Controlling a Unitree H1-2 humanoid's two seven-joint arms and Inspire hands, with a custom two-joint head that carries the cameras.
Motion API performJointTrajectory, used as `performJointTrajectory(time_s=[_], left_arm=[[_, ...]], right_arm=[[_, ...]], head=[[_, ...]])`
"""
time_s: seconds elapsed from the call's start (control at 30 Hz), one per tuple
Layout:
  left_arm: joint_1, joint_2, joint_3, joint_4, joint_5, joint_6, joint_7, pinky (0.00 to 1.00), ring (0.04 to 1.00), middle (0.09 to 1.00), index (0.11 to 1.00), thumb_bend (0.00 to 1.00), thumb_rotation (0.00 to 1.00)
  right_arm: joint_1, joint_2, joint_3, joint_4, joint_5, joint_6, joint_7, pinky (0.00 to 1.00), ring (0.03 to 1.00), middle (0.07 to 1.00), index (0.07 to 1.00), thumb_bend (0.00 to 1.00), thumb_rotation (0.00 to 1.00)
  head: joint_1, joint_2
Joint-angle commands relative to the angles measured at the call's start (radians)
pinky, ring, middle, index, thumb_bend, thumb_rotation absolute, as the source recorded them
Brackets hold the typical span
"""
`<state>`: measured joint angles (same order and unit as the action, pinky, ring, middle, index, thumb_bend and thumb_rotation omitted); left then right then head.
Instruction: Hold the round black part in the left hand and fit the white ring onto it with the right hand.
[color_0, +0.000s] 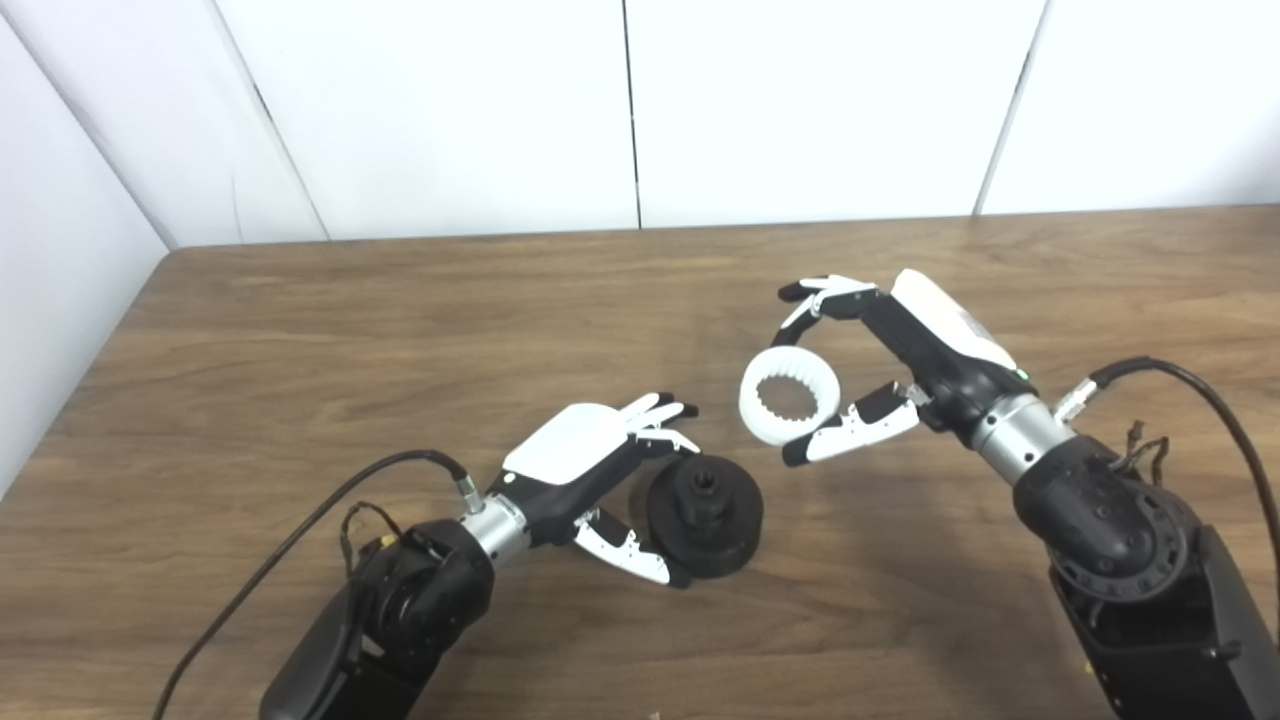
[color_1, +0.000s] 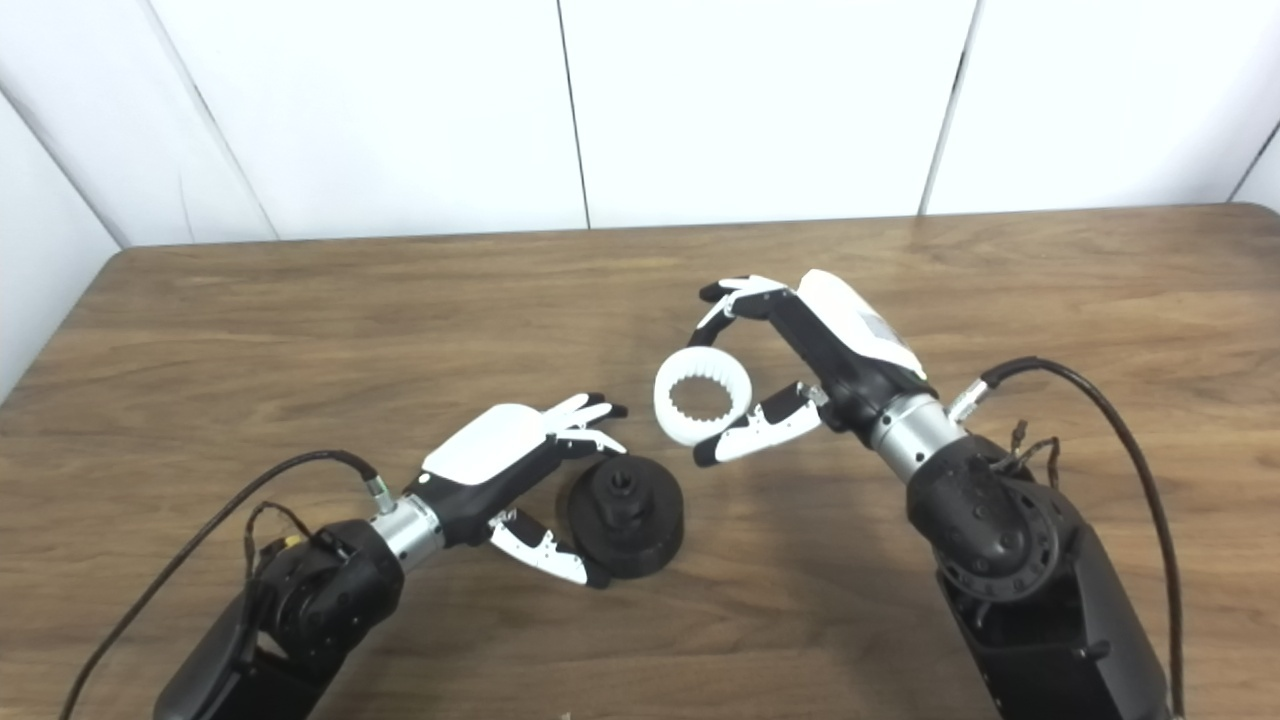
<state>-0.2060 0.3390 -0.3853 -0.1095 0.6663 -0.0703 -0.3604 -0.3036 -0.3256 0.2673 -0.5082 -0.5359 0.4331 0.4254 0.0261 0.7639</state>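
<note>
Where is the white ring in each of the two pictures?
Left eye view: the white ring sits right of centre, held in the right hand.
Right eye view: the ring sits near the centre, a little right.
Shared landmark: in both, the black part lies just below and left of the ring.

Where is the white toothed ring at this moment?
The white plastic ring with inner teeth is held above the wooden table by the right robot hand, right of centre, just up-right of the round black part.
</note>
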Motion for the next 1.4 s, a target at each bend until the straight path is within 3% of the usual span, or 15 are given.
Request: performJointTrajectory(time_s=[0.0,0.37,1.37], left_arm=[[-0.004,0.006,-0.011,-0.002,0.006,0.011,-0.019,0.90,1.000,0.964,0.705,0.80,0.40],[-0.004,0.006,-0.016,-0.009,0.010,0.020,-0.018,0.89,1.000,0.963,0.705,0.81,0.40],[-0.010,-0.005,-0.023,-0.017,0.009,0.049,-0.035,0.89,1.000,0.970,0.715,0.81,0.38]], right_arm=[[-0.031,0.010,-0.004,-0.047,-0.004,0.003,0.006,0.84,0.920,0.847,0.490,0.52,0.15],[-0.017,0.022,0.014,-0.074,-0.013,0.000,0.030,0.83,0.912,0.845,0.490,0.52,0.15],[-0.004,0.054,0.070,0.024,-0.020,-0.063,0.009,0.80,0.914,0.835,0.490,0.52,0.16]], head=[[0.001,0.001],[0.005,0.005],[0.013,0.008]])
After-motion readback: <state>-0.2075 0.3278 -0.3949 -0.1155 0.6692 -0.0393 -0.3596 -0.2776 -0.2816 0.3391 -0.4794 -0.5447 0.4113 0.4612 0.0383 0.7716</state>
